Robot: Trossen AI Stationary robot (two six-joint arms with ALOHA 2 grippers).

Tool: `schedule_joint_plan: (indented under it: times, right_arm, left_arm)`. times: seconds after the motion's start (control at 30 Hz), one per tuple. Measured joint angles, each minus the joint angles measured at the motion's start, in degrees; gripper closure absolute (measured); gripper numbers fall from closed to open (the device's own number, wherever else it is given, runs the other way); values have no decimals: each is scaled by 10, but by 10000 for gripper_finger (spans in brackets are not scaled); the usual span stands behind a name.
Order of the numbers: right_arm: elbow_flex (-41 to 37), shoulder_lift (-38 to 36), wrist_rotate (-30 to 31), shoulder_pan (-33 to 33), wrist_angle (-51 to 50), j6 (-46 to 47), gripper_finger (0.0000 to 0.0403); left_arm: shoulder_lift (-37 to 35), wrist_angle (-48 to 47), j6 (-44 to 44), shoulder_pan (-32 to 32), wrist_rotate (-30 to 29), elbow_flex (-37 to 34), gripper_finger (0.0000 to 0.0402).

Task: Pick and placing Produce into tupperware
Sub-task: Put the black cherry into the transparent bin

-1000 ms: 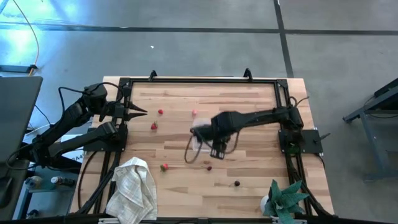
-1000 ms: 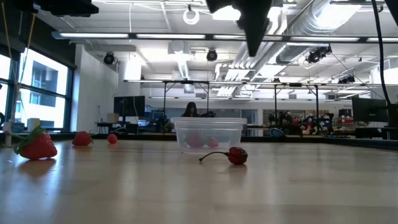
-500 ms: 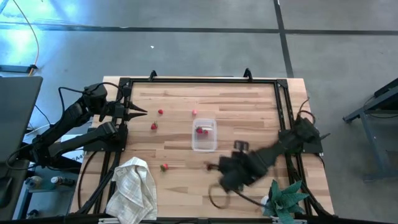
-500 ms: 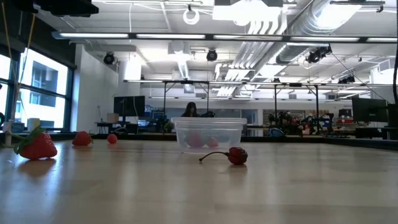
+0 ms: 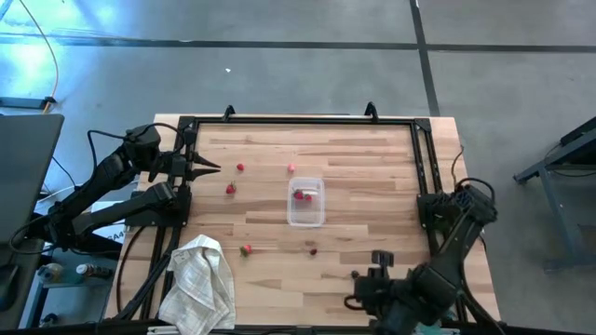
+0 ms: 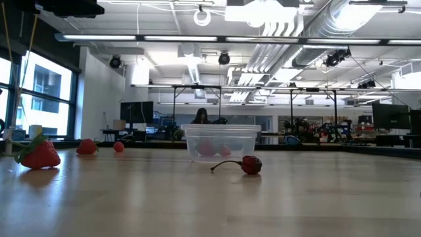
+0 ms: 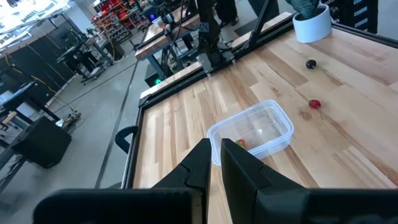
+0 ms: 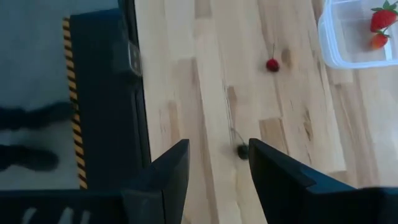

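The clear tupperware [image 5: 305,202] stands mid-table with two red pieces [image 8: 380,18] inside; it also shows in the low view [image 6: 222,141]. Loose produce lies on the wood: red pieces [image 5: 240,167] [image 5: 230,188] [image 5: 246,249], a pink one [image 5: 291,168], a red cherry [image 5: 313,249] [image 6: 250,164] and a dark cherry [image 5: 355,274]. My right gripper [image 8: 217,152] hovers open near the table's near edge, with the dark cherry [image 8: 242,151] showing between its fingers, on the table below. My left gripper [image 5: 209,167] waits shut at the left edge.
A white cloth towel [image 5: 198,279] lies at the near left corner. A white plant pot [image 7: 311,22] stands at the near right corner, hidden by my right arm in the high view. A black frame rail [image 5: 424,158] borders the table. Bare wood lies around the tupperware.
My right arm has swung from above the tupperware toward the table's near edge, ending over the dark cherry. With the arm gone, the tupperware and the red pieces in it show. The low view no longer shows the gripper.
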Motion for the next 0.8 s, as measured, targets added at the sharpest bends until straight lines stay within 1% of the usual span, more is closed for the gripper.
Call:
schedule_joint_plan:
  times: [0.13, 0.23, 0.33, 0.43, 0.5, 0.6, 0.7, 0.8]
  right_arm:
    - [0, 0, 2, -3, -1, -1, 247]
    - [0, 0, 11, -20, -6, -28, 247]
    - [0, 0, 34, -68, -37, -61, 247]
    - [-1, -1, 33, -127, -41, -76, 247]
    - [-1, -3, 24, -159, -10, -109, 247]
    - [-1, -6, -11, -195, 54, -147, 247]
    - [-1, -6, -37, -224, 157, -191, 247]
    - [-1, -6, -38, -243, 271, -233, 247]
  left_arm:
    - [0, 0, 0, 0, 0, 0, 373]
    - [0, 0, 0, 0, 0, 0, 373]
    - [0, 0, 0, 0, 0, 0, 373]
    - [0, 0, 0, 0, 0, 0, 373]
    - [0, 0, 0, 0, 0, 0, 373]
    - [0, 0, 0, 0, 0, 0, 373]
    - [0, 0, 0, 0, 0, 0, 373]
    - [0, 0, 0, 0, 0, 0, 373]
